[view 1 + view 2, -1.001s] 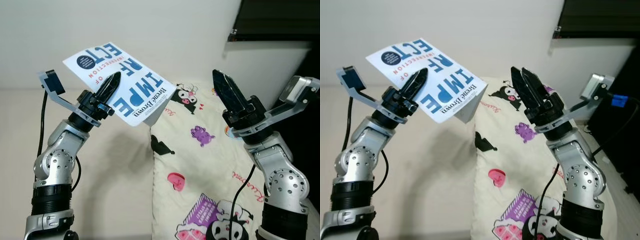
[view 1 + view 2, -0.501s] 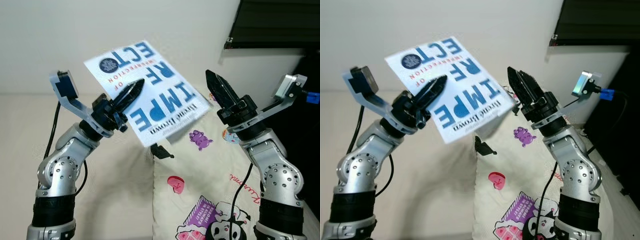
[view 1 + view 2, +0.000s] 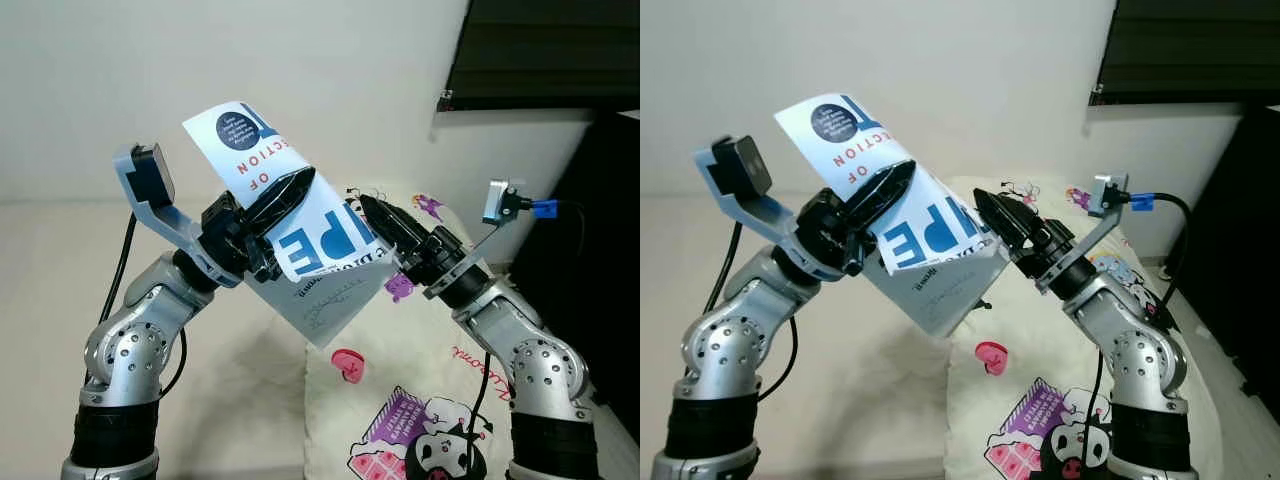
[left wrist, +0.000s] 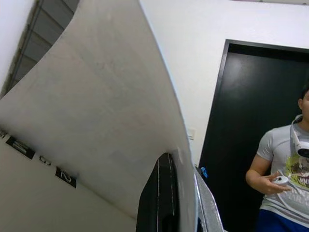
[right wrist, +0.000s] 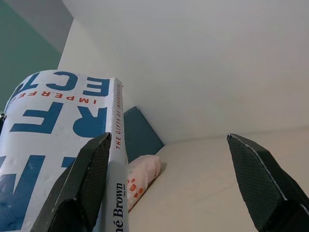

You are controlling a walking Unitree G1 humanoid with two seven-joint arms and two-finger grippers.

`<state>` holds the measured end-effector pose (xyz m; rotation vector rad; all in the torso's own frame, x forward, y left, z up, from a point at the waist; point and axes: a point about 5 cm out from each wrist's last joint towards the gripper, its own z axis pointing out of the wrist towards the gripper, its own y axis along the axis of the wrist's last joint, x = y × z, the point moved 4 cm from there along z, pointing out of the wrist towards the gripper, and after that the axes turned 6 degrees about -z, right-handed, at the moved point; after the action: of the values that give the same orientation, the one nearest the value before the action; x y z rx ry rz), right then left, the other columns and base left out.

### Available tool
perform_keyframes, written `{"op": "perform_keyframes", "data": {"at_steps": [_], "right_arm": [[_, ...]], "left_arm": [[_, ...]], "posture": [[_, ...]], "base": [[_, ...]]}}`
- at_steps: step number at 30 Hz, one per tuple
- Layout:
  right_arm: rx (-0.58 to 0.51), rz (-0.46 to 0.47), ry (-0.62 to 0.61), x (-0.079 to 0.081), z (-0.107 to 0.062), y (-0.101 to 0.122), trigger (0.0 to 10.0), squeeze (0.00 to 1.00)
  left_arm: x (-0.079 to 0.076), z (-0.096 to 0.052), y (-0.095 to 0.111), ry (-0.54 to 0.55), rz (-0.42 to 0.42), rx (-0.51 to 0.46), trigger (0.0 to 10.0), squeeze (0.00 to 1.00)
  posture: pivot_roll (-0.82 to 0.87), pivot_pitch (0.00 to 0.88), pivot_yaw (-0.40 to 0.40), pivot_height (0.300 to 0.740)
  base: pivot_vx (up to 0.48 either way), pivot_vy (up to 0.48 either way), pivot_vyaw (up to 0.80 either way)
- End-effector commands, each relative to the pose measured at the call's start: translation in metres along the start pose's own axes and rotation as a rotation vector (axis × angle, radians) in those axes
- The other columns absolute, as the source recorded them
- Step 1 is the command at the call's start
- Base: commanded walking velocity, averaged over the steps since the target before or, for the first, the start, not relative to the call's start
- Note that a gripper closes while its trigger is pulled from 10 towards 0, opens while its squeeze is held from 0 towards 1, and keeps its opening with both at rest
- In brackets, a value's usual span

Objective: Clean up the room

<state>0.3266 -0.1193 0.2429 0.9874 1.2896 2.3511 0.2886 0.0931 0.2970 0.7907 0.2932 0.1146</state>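
I am looking down at 1 bed [image 3: 250, 400] with a plain cream sheet, and on its right side 1 cream blanket [image 3: 1040, 400] printed with cartoon characters and hearts is lying spread out. Above it I am seeing 1 book [image 3: 320, 245], a white paperback with big blue letters, small red lettering and a dark round badge (the spine reads "Brown" in the right wrist view), hanging in the air between my 2 arms, tilted with its lower corner pointing down at the bed.

The left gripper [image 3: 290, 195] is clamping the book, 1 black finger lying across the front cover and the other behind it. The right gripper [image 3: 998, 212] is reaching in at the book's right edge with its fingers spread wide, 1 finger resting against the spine and the other well clear of it.

In the left wrist view 1 person [image 4: 285, 169] in a grey printed shirt is standing by a dark doorway, holding a small white object.
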Motion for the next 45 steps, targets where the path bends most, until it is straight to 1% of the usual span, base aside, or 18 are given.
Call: {"op": "perform_keyframes", "data": {"at_steps": [1, 3, 7, 12, 15, 19, 21, 23, 25, 26, 28, 29, 30, 31, 32, 33, 42, 45], "right_arm": [[0.045, 0.01, 0.02, 0.005, 0.002, -0.01, 10.0, 0.0], [0.133, 0.043, 0.061, 0.013, -0.004, -0.027, 10.0, 0.0], [0.155, 0.055, 0.074, 0.016, -0.006, -0.032, 10.0, 0.0], [0.12, 0.062, 0.076, 0.016, -0.006, -0.027, 10.0, 0.0], [0.006, 0.126, 0.124, 0.023, -0.008, -0.009, 10.0, 0.0], [-0.039, 0.158, 0.171, 0.03, -0.014, -0.003, 10.0, 0.0], [-0.053, 0.167, 0.202, 0.034, -0.019, -0.002, 10.0, 0.0], [-0.059, 0.168, 0.25, 0.041, -0.033, -0.002, 10.0, 0.0], [-0.059, 0.168, 0.25, 0.041, -0.033, -0.002, 10.0, 0.0], [-0.062, 0.171, 0.267, 0.043, -0.043, -0.002, 10.0, 0.0], [-0.062, 0.171, 0.267, 0.043, -0.043, -0.002, 10.0, 0.0], [-0.063, 0.174, 0.269, 0.043, -0.053, -0.002, 10.0, 0.0], [-0.063, 0.173, 0.251, 0.041, -0.063, -0.002, 10.0, 0.0], [-0.063, 0.173, 0.251, 0.041, -0.063, -0.002, 10.0, 0.0], [-0.046, 0.159, 0.212, 0.039, -0.077, -0.005, 10.0, 0.0], [-0.035, 0.147, 0.199, 0.038, -0.08, -0.006, 10.0, 0.0], [0.038, 0.085, 0.138, 0.033, -0.088, -0.017, 10.0, 0.0], [0.102, 0.007, 0.099, 0.027, -0.084, -0.026, 10.0, 0.0]], "left_arm": [[-0.01, 0.006, 0.0, -0.051, -0.002, -0.003, 10.0, 0.0], [-0.009, 0.004, -0.007, -0.053, 0.007, 0.036, 10.0, 0.0], [-0.008, 0.003, -0.014, -0.047, 0.006, 0.063, 10.0, 0.0], [-0.006, 0.002, -0.018, -0.034, 0.007, 0.072, 10.0, 0.0], [0.001, 0.0, -0.019, 0.015, 0.033, 0.073, 10.0, 0.0], [0.008, 0.0, -0.015, 0.053, 0.059, 0.061, 10.0, 0.0], [0.011, 0.0, -0.013, 0.072, 0.071, 0.05, 10.0, 0.0], [0.017, 0.0, -0.009, 0.109, 0.099, 0.032, 10.0, 0.0], [0.017, 0.0, -0.009, 0.109, 0.099, 0.032, 10.0, 0.0], [0.021, 0.001, -0.004, 0.138, 0.117, 0.014, 10.0, 0.0], [0.021, 0.001, -0.004, 0.138, 0.117, 0.014, 10.0, 0.0], [0.026, 0.001, -0.001, 0.164, 0.135, -0.001, 10.0, 0.0], [0.034, 0.001, 0.005, 0.213, 0.162, -0.027, 10.0, 0.0], [0.034, 0.001, 0.005, 0.213, 0.162, -0.027, 10.0, 0.0], [0.046, 0.0, 0.014, 0.289, 0.206, -0.063, 10.0, 0.0], [0.049, -0.001, 0.017, 0.312, 0.214, -0.077, 10.0, 0.0], [0.049, 0.003, 0.022, 0.3, 0.203, -0.098, 10.0, 0.0], [0.044, 0.006, 0.019, 0.272, 0.191, -0.094, 10.0, 0.0]], "posture": [[0.04, 0.02, -0.049, 0.735], [0.03, 0.024, -0.044, 0.735], [0.03, 0.025, -0.045, 0.735], [0.03, 0.025, -0.045, 0.735], [0.03, 0.03, -0.047, 0.735], [0.03, 0.03, -0.047, 0.735], [0.03, 0.03, -0.047, 0.735], [0.03, 0.033, -0.045, 0.735], [0.03, 0.033, -0.045, 0.735], [0.03, 0.033, -0.045, 0.735], [0.03, 0.033, -0.045, 0.735], [0.02, 0.034, -0.045, 0.735], [0.02, 0.034, -0.043, 0.735], [0.02, 0.034, -0.043, 0.735], [0.01, 0.035, -0.038, 0.735], [0.01, 0.035, -0.038, 0.735], [0.01, 0.035, -0.028, 0.735], [0.01, 0.035, -0.028, 0.735]], "base": [[0.0, 0.0, 0.0], [0.0, 0.0, 0.0], [0.0, 0.0, 0.0], [0.0, 0.0, 0.0], [0.0, 0.0, 0.0], [0.0, 0.0, 0.0], [0.0, 0.0, 0.0], [0.0, 0.0, 0.0], [0.0, 0.0, 0.0], [0.0, 0.0, 0.0], [0.0, 0.0, 0.0], [0.0, 0.0, 0.0], [0.0, 0.0, 0.0], [0.0, 0.0, 0.0], [0.0, 0.0, 0.0], [0.0, 0.0, 0.0], [0.0, 0.0, 0.0], [0.0, 0.0, 0.0]]}}
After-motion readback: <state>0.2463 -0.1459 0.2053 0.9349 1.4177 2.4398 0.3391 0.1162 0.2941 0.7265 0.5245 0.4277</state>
